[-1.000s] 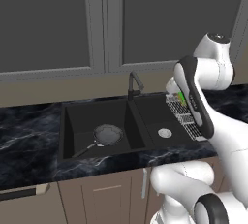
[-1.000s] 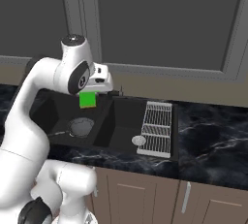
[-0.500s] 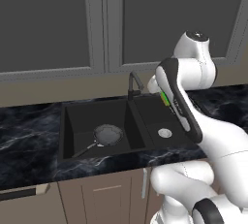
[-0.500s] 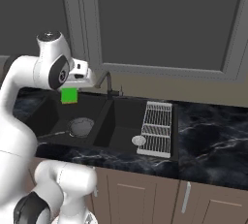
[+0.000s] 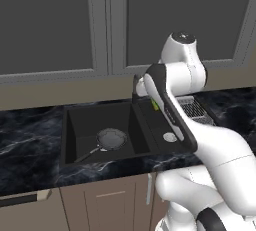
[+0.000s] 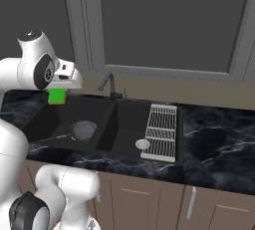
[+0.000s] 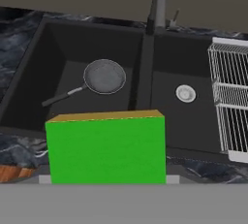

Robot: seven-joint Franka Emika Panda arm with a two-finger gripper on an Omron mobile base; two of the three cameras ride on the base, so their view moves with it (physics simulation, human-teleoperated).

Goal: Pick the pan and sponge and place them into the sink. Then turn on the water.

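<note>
The green sponge (image 7: 106,148) with a yellow top layer fills the lower hand view. My gripper (image 6: 59,89) is shut on the sponge (image 6: 57,97) and holds it in the air above the left side of the black sink (image 6: 124,124). The grey pan (image 6: 82,130) lies in the left basin with its thin dark handle pointing left. From the hand, the pan (image 7: 104,76) sits below and beyond the sponge. In the left base view my forearm hides most of the sponge (image 5: 155,106); the pan (image 5: 111,139) lies low in the left basin (image 5: 85,120).
A dark curved faucet (image 6: 107,82) stands behind the divider between the basins, with no stream showing. A white wire dish rack (image 6: 162,130) lies over the right basin's right side, beside a silver drain (image 7: 185,93). Black marble counter (image 6: 214,134) runs on both sides.
My arm has swung to the left with the sponge in its grip, from near the divider between the basins to above the left basin. The pan has not moved.
</note>
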